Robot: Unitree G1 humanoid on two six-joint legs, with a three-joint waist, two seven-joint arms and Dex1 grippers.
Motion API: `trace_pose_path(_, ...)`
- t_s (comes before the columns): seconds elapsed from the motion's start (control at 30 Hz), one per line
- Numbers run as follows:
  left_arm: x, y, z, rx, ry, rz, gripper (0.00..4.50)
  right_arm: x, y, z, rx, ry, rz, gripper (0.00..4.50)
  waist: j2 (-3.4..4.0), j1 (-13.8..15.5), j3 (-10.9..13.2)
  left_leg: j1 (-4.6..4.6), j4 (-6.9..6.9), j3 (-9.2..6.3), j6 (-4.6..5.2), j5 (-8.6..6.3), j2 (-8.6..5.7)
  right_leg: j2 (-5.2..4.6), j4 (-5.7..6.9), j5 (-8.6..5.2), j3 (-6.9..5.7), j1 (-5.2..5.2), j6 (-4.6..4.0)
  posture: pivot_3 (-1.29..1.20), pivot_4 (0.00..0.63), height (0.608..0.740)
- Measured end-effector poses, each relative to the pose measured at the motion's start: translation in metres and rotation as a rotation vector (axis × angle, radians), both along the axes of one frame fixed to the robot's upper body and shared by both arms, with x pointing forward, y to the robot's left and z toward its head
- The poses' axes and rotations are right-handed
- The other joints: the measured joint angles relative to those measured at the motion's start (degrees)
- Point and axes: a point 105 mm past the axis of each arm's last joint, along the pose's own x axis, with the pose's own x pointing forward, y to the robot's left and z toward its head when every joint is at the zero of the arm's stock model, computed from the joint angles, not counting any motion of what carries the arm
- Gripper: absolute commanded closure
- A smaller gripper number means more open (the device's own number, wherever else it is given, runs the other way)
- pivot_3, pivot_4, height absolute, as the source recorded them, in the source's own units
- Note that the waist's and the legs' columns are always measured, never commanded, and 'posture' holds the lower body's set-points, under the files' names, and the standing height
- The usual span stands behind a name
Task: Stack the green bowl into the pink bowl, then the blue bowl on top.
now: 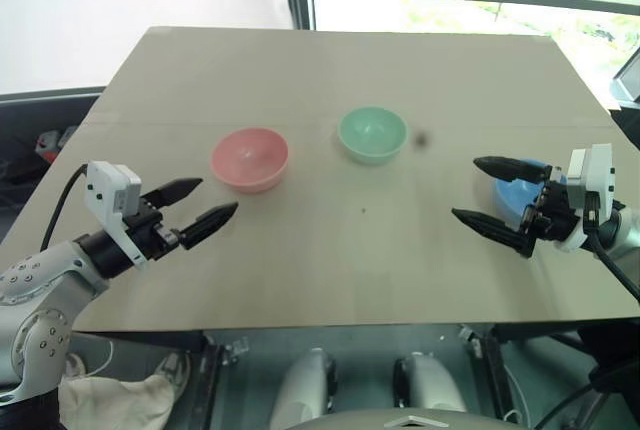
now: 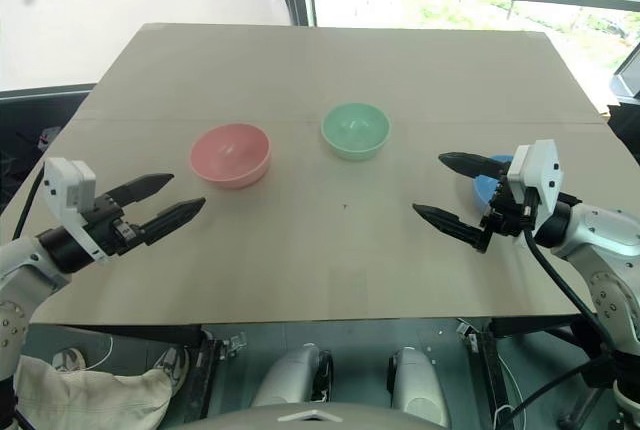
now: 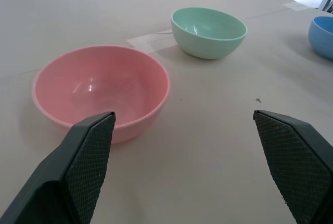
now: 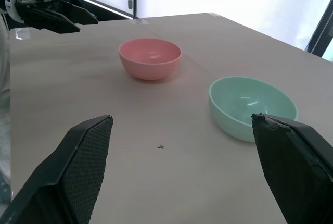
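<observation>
Three bowls stand upright and empty on the tan table [image 1: 330, 60]. The pink bowl [image 1: 249, 159] is left of centre, the green bowl [image 1: 372, 134] is at the centre, and the blue bowl [image 1: 518, 193] sits at the right, partly hidden behind my right gripper. My left gripper [image 1: 195, 206] hovers open just left of the pink bowl, pointing toward it. My right gripper [image 1: 483, 191] hovers open in front of the blue bowl, pointing toward the table's middle. Nothing lies between either pair of fingers.
A small dark speck [image 1: 421, 137] lies on the table in front of the green bowl. The table's near edge [image 1: 330, 328] runs well below both grippers in my eye views. A window [image 1: 470, 10] stands beyond the far edge.
</observation>
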Motion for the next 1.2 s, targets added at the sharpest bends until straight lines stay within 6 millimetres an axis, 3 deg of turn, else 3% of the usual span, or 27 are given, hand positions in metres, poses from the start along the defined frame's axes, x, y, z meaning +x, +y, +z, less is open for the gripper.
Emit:
trace_pose_path(0.23,0.012,-0.007,0.0,0.031,-0.014,-0.002,0.01,-0.001,0.008,0.005,-0.008,-0.023,0.046,0.02,-0.02,-0.02,0.01,0.01,0.02,0.01,0.04,-0.02,-0.05,-0.03,0.03,0.01,-0.12,0.02,0.0,0.0,0.15,0.74)
trace_pose_path(0.37,0.021,-0.009,-0.013,0.187,0.01,0.08,0.01,0.0,0.014,0.002,-0.006,-0.021,0.066,0.02,-0.04,-0.01,0.03,-0.01,0.0,-0.01,0.01,0.0,-0.05,0.08,0.02,0.08,-0.07,0.01,0.13,0.0,0.15,0.74)
trace_pose_path(0.5,0.03,-0.02,-0.003,0.273,-0.019,0.082,0.01,0.002,0.02,0.005,-0.006,-0.046,0.087,0.02,-0.07,0.13,0.05,-0.05,0.01,-0.04,0.0,0.0,-0.05,0.16,0.01,0.12,-0.05,0.0,0.2,0.0,0.15,0.74)
trace_pose_path(0.7,0.07,-0.038,0.023,0.668,-0.045,0.065,0.01,0.01,0.037,0.006,-0.002,-0.076,0.146,0.02,-0.14,0.07,0.19,-0.02,0.06,-0.02,0.01,0.01,-0.2,0.37,0.08,0.14,-0.14,0.02,0.23,0.0,0.15,0.74)
trace_pose_path(0.8,0.079,-0.047,0.011,0.766,0.018,0.018,0.01,0.012,0.041,0.008,-0.008,-0.098,0.166,0.02,-0.13,-0.12,0.22,-0.08,0.05,0.09,0.02,0.01,-0.24,0.48,0.19,0.13,-0.03,-0.07,0.26,0.0,0.15,0.74)
trace_pose_path(0.9,0.09,-0.049,-0.003,0.841,0.093,-0.001,0.77,0.016,0.042,0.006,-0.019,-0.095,0.177,0.0,-0.22,0.02,0.3,-0.29,0.03,0.05,0.0,0.02,-0.23,0.62,0.22,0.12,-0.11,-0.24,0.28,0.0,0.15,0.74)
trace_pose_path(1.17,0.104,-0.058,-0.02,0.924,0.15,-0.067,4.37,0.017,0.046,0.008,-0.023,-0.123,0.179,0.0,-0.36,0.09,0.44,-0.38,0.07,0.06,0.0,0.02,-0.24,0.56,0.24,0.08,-0.1,-0.31,0.36,0.0,0.15,0.74)
trace_pose_path(1.2,0.105,-0.059,-0.022,0.922,0.157,-0.076,4.45,0.016,0.046,0.007,-0.023,-0.12,0.177,0.0,-0.39,0.09,0.45,-0.38,0.09,0.06,0.0,0.02,-0.23,0.56,0.23,0.08,-0.1,-0.3,0.36,0.0,0.15,0.74)
